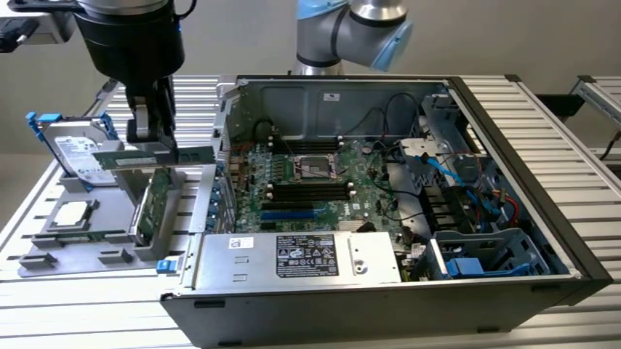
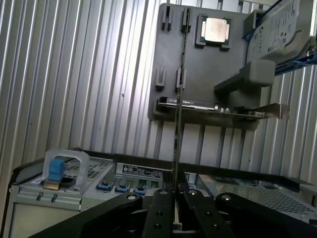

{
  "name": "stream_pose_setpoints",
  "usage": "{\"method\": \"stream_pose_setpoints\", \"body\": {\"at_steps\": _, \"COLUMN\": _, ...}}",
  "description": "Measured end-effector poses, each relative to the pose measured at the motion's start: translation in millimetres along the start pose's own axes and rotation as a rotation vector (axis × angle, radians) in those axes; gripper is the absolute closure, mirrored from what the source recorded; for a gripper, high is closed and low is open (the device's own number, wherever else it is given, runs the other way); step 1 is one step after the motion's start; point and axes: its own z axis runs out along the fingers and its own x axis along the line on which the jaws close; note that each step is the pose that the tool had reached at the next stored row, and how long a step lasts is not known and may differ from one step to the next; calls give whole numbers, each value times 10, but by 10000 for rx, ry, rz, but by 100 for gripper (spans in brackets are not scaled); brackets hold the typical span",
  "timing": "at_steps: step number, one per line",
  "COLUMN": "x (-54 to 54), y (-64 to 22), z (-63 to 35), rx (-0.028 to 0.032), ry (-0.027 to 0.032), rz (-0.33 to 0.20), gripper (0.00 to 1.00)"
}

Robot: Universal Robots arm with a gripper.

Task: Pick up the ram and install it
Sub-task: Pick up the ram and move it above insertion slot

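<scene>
The ram [image 1: 189,155], a thin green stick, hung level in the air. Your tool [image 1: 157,147] gripped it near its middle, jaws narrow around it. It sat just above a grey tray [image 1: 58,251], over an upright card [image 1: 148,203]. The tray also held a drive [image 1: 78,154] and a processor [image 1: 72,213]. To the exterior view's right, you had the open case [image 1: 543,182] with its motherboard [image 1: 321,182] exposed. Everything rested on a slatted surface [image 1: 97,320].

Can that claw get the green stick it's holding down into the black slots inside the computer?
Probably yes: the claw holds the ram clear, the case lies open, and the cables seem to pass beside the slots.
</scene>
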Motion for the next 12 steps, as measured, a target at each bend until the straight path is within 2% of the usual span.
{"method": "stream_pose_setpoints", "body": {"at_steps": 12, "x": 43, "y": -538, "z": -87, "rx": 1, "ry": -15, "rz": -2, "gripper": 86}}
